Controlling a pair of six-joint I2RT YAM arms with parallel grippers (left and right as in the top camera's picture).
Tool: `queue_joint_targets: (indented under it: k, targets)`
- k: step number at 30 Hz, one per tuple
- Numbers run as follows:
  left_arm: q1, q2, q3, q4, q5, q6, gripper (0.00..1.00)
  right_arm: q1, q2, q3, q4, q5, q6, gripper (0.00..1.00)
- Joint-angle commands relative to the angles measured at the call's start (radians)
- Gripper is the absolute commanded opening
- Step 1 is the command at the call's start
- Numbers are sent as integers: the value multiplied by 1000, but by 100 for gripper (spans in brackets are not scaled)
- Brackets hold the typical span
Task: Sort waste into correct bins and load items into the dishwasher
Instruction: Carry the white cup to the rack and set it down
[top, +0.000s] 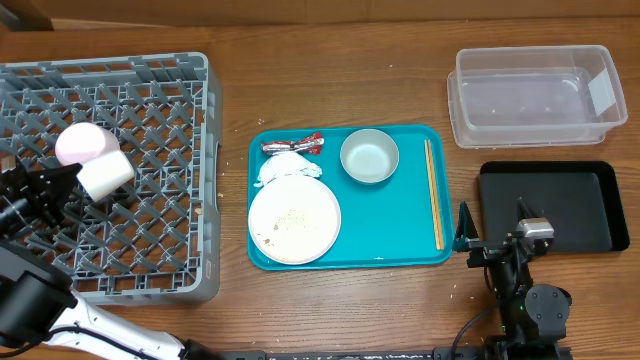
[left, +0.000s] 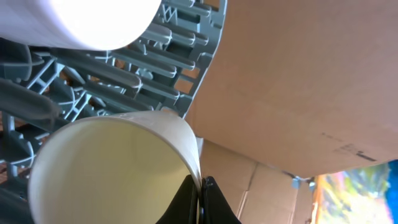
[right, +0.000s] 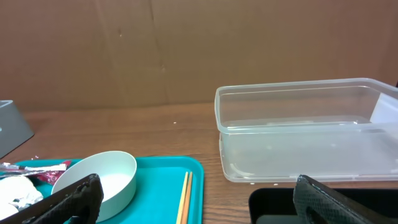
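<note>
My left gripper is shut on the rim of a small white cup, holding it on its side over the grey lattice dish rack. The left wrist view shows the fingers pinching the cup wall. A second pale cup lies in the rack. On the teal tray lie the red-and-silver wrapper, the white napkin, a white plate with rice crumbs, and a small pale bowl. My right gripper is open and empty beside the tray.
Wooden chopsticks lie along the tray's right side. The clear tub stands at the back right, and the black tray lies in front of it. The right wrist view shows the bowl, the chopsticks and the tub.
</note>
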Motion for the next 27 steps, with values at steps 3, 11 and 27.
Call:
queue_joint_targets:
  k: [3,11,27]
  targets:
    - [43,16,-57,15,20,-64,4,-3,-11,-10,6,5,-7,100]
    - [128,16,-58,56,-111,-101,4,-3,-11,-10,6,5,-7,100]
    - [219,15,93,-19,-129,-108,61,-3,-11,-10,6,5,-7,100]
